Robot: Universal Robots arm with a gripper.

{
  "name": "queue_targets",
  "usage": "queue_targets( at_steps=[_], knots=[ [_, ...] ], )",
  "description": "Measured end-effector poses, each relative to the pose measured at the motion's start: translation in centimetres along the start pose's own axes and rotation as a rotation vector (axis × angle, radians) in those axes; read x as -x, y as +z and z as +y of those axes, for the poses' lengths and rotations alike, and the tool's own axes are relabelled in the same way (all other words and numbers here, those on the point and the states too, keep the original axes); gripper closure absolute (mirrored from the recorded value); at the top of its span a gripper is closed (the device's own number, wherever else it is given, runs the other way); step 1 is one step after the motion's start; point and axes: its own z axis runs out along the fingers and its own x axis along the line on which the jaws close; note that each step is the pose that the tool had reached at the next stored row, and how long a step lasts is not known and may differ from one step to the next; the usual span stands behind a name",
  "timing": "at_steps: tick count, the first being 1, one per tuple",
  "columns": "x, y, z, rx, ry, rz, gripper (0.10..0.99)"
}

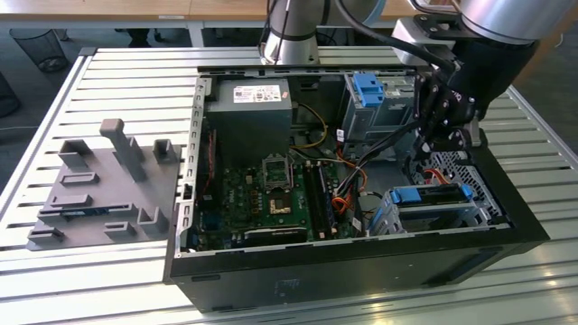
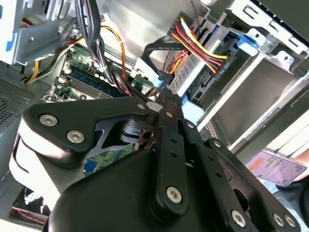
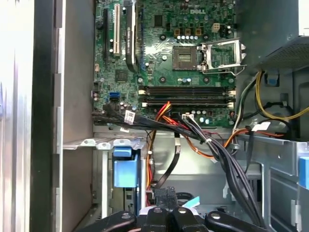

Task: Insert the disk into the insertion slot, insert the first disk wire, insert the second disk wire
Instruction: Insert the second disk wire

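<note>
One flat black wire plug is being pinched in the narrow jaws of the black gripper, near the blue-framed grey metal disk, which is being held inside the low grey metal insertion slot at the exterior view's right.

The arm is built of silver metal tubes, with a thick black cable looping beside it and a pale grey wrist block. Its matt black gripper has flat linked bars pinned with round silver screws.
</note>
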Motion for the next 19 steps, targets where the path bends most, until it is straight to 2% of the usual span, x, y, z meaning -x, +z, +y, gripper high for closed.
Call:
queue_targets(
  at_steps=[6,7,8,9,11,13,19],
  knots=[
    [0.53,-0.01,0.01,0.000,0.000,0.0004,0.973],
    [1.01,-0.02,0.02,0.000,0.000,0.0009,0.910],
    [1.25,0.02,0.02,0.000,0.000,0.0013,0.910],
    [1.27,0.07,0.02,0.000,0.000,0.0026,0.835],
    [1.30,0.22,0.00,0.000,0.000,0.0072,0.835],
    [1.36,0.36,-0.05,0.000,0.001,0.0150,0.835],
    [1.53,0.80,-0.21,-0.001,0.002,0.0458,0.835]
  ],
)
